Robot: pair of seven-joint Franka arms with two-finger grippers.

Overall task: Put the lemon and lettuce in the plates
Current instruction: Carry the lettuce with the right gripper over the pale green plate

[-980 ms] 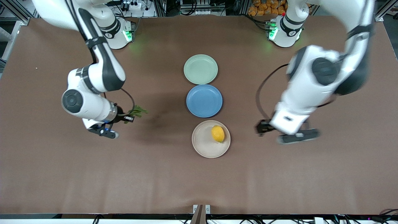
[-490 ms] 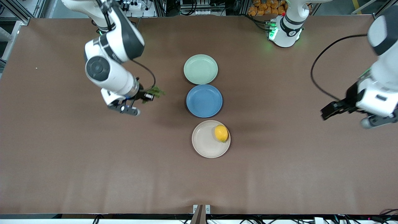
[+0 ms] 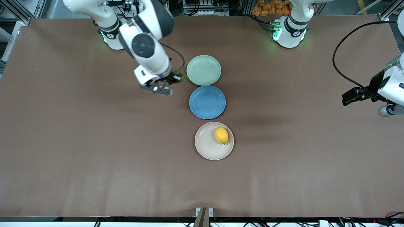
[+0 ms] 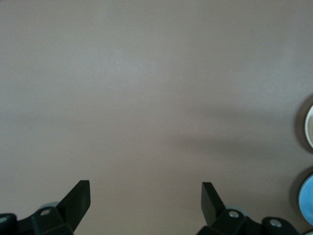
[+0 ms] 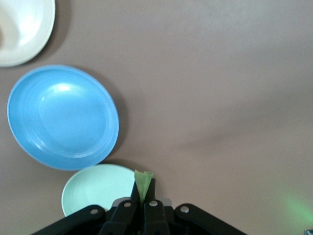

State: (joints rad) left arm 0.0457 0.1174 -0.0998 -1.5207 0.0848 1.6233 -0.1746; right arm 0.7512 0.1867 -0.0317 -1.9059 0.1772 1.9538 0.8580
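Step in hand: carrying the lettuce [image 3: 177,77] to its plate. The lemon [image 3: 221,135] already lies in the beige-white plate [image 3: 205,145], the plate nearest the front camera, resting toward the rim on the left arm's side. That half of the task looks done.

Right hand [image 3: 172,81]: clamped tight on the lettuce, with a strip of green leaf sticking out between the closed fingertips in the right wrist view. It hangs over the worktop [image 3: 94,157] just beside the pale green plate's [image 3: 203,70] rim, on the right arm's side; the leaf's tip about reaches the rim.

Left hand [image 3: 358,96]: spread wide, holding nothing, up over bare worktop at the left arm's end, well apart from the plates. This arm is still drawing back.

Next move, as I judge it: bring the right hand in over the middle of the pale green plate, lower it, then let go so the leaf drops inside the rim. The blue plate [image 3: 207,102] touches or nearly touches the green one, so the leaf must not drift toward it.

Count:
- 3 plates in a row: 1 pale green, 1 blue, 1 beige-white
- 1 lemon
- 1 lettuce leaf
- 2 arms, 2 hands
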